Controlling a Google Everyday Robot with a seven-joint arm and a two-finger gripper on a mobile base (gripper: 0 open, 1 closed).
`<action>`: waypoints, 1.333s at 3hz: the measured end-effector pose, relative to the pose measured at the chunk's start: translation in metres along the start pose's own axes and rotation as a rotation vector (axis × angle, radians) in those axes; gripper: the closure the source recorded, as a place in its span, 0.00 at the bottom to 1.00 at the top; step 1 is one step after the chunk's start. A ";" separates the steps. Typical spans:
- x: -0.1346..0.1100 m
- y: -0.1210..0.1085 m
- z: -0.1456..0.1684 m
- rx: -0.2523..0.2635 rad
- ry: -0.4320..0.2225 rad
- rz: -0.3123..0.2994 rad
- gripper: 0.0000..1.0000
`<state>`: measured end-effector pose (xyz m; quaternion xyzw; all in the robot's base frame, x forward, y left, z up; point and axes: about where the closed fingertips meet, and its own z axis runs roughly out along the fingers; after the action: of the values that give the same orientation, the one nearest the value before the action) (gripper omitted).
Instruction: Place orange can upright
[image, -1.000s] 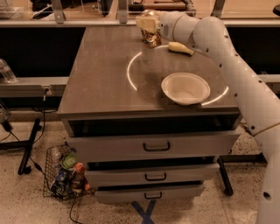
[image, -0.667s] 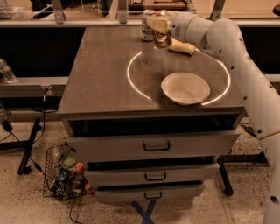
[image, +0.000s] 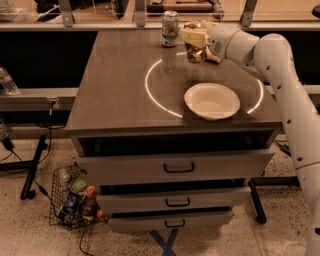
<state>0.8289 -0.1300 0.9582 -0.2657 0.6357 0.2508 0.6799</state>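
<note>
The orange can (image: 195, 52), shiny orange-brown with gold mottling, is upright at the back of the grey table (image: 115, 85), over the back edge of the white light ring. My gripper (image: 193, 38) comes in from the right and is closed around the can's upper part. The can's base is still above the tabletop.
A white-and-green can (image: 170, 28) stands upright at the table's far edge, just left of my gripper. A white bowl (image: 212, 101) sits front right. A yellowish object (image: 216, 58) lies partly hidden behind my wrist. Drawers are below, and a wire basket (image: 72, 197) sits on the floor at left.
My gripper has moved right and slightly toward the front with the orange can. The white-and-green can, hidden behind the gripper before, now shows.
</note>
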 end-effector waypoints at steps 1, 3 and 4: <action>0.020 -0.006 -0.012 -0.025 0.004 -0.008 1.00; 0.047 -0.017 -0.037 -0.003 0.011 -0.002 0.66; 0.048 -0.020 -0.043 0.008 0.009 0.000 0.35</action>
<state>0.8139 -0.1735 0.9087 -0.2641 0.6398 0.2469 0.6782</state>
